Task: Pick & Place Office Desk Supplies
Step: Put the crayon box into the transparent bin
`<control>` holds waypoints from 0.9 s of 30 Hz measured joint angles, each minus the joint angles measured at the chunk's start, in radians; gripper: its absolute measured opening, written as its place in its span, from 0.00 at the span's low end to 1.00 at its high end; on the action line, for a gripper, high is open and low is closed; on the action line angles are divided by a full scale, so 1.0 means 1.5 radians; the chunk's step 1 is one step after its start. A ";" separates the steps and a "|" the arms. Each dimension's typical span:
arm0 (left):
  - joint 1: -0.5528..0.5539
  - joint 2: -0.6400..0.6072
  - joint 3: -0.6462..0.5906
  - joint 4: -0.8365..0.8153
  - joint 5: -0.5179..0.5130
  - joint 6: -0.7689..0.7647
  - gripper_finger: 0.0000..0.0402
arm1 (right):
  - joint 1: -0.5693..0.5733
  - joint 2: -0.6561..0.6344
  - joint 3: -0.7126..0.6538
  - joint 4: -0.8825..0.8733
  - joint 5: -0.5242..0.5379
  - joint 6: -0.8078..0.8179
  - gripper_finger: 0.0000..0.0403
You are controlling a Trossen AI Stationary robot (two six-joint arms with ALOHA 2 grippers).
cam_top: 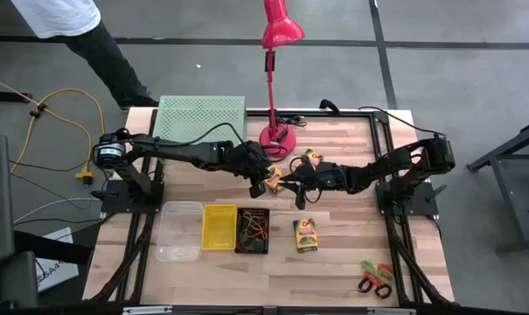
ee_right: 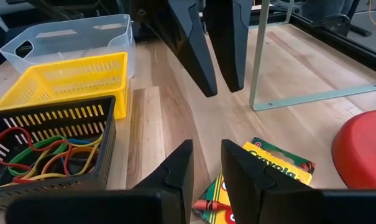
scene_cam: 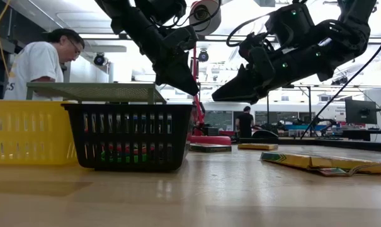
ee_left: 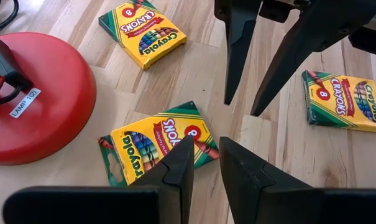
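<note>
Both our grippers hang nose to nose above one crayon box, holding nothing.

Our left gripper (ee_left: pixel 205 167) and right gripper (ee_right: pixel 206 168) each show a narrow gap between the fingers, poised over the flat yellow cardboard crayon box with green and red print (ee_left: pixel 158 143) lying on the wooden table (cam_top: pixel 334 262) just beside the red round lamp base (ee_left: pixel 38 99). We see a second crayon box (ee_left: pixel 143 31) and a third (ee_left: pixel 346 101) nearby, and the black mesh bin (ee_right: pixel 51 155) holding coloured loops (ee_right: pixel 38 155), next to the yellow slotted bin (ee_right: pixel 69 81).
</note>
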 joint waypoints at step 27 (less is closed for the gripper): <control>0.000 0.000 0.000 -0.001 0.000 0.001 0.18 | 0.000 0.000 0.000 -0.084 0.053 -0.011 0.17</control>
